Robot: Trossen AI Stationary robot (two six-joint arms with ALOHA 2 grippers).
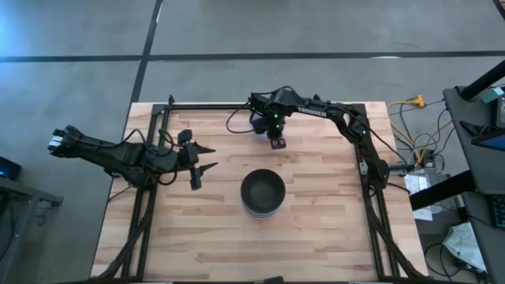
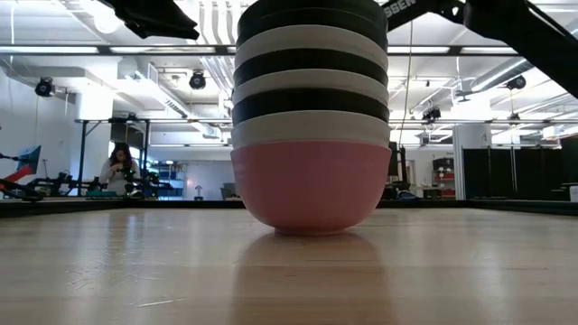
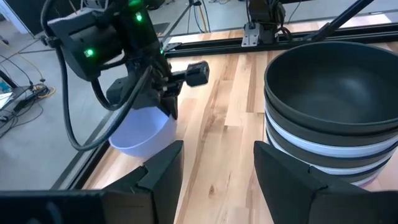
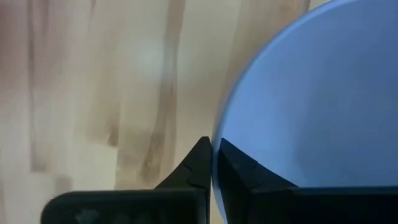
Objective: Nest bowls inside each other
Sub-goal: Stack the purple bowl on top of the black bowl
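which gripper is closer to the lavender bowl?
Right. The right gripper is shut on the lavender bowl's rim at the table's far side. The left gripper hangs open, apart, beside the stack of bowls.

A robotics lab or workshop is shown: a wooden table (image 1: 316, 244) framed by black rails, beyond the right gripper (image 3: 168, 93) bundled cables (image 1: 422, 150) on a concrete floor, and exposed ceiling ducts (image 2: 212, 36), spotlights and a seated person (image 2: 117, 170) behind.

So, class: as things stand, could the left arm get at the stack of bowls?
Probably yes. The left end effector is open and points at the stack of bowls, with only bare table between them. The right end effector, shut on the lavender bowl, is off to the side.
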